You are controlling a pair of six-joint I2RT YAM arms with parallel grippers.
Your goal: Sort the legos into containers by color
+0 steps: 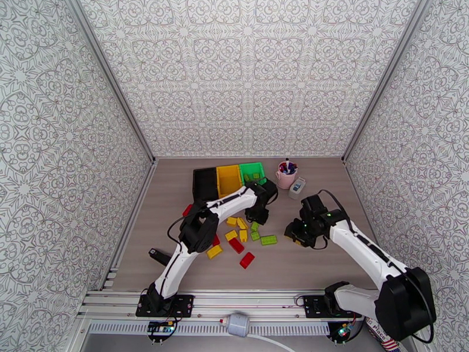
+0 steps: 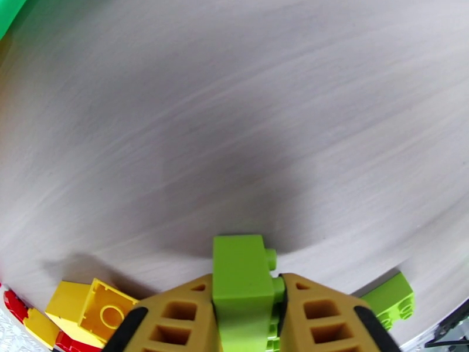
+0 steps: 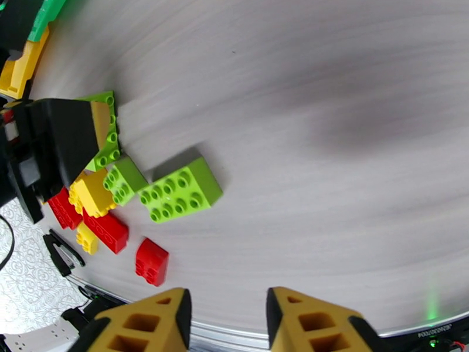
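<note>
So the left jaws are clamped on a lime green brick [image 2: 243,277]. They pinch it by its sides, with its long axis running straight out along the jaws and its studs facing right in the left wrist view. I can't tell if it's lifted off the surface [image 1: 176,200] or just resting on it. The thing that matters for the next move, imo, is where the green bin [image 1: 252,165] is. It sits at the far edge of the surface, last in the row after the black bin [image 1: 205,184] and yellow bin [image 1: 227,180]. From the left jaws it lies pretty much straight ahead toward that far edge, near but not touching. The left arm is clearly the nearer one, so I'd guess a short carry forward and a drop. The right jaws are spread apart with nothing between them, hanging over bare surface just right of the loose pile [image 1: 241,233] of red, yellow and lime bricks in the middle. A big flat lime brick [image 3: 182,196] lies closest to them, long axis slanting across the right wrist view, so it looks like a fair pick for that arm.
</note>
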